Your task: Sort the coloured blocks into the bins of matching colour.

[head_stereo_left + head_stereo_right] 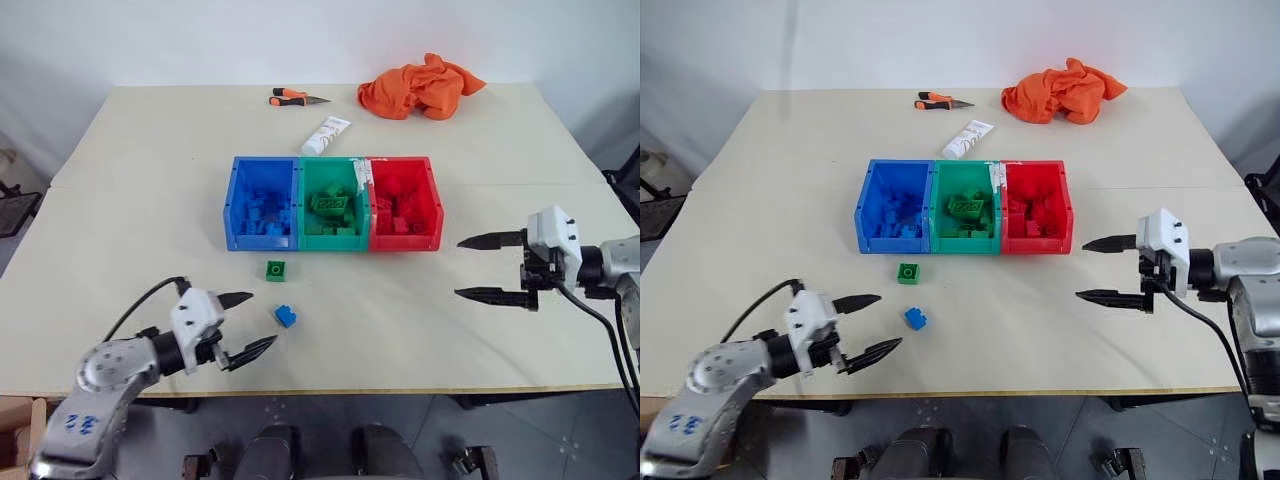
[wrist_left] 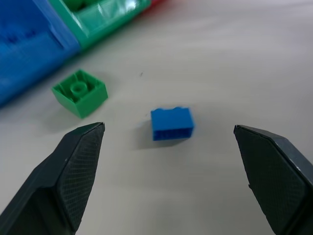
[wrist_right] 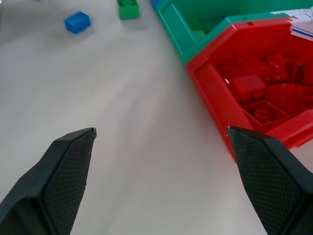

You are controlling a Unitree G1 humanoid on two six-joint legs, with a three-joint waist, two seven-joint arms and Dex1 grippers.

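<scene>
A pale desk (image 1: pixel 150 180) stands against a plain white wall, and the three joined bins sit near its middle: the blue bin (image 1: pixel 236 214), the green bin (image 1: pixel 303 180) and the red bin (image 1: pixel 434 205), side by side and touching. Each holds a heap of bricks of its own colour, though the single pieces inside are hard to tell apart. A strip of white paper or tape lies over the wall between the green and red bins.

Two bricks lie loose on the desk in front of the bins. The green brick (image 1: pixel 276 269) sits just before the seam of the blue and green bins, studs down. The blue brick (image 1: pixel 286 316) lies a little nearer the desk's front edge, tipped on its side.

The left gripper (image 1: pixel 246 325) hangs low over the desk in front of the blue bin, fingers spread wide and holding nothing; the blue brick lies just ahead of its tips, not touched. The right gripper (image 1: pixel 490 267) hovers beside the red bin, on its outer side, also spread wide and holding nothing.

Behind the bins lie a white tube (image 1: pixel 326 135), an orange-handled tool (image 1: pixel 293 97) and a crumpled orange cloth (image 1: pixel 420 87).
</scene>
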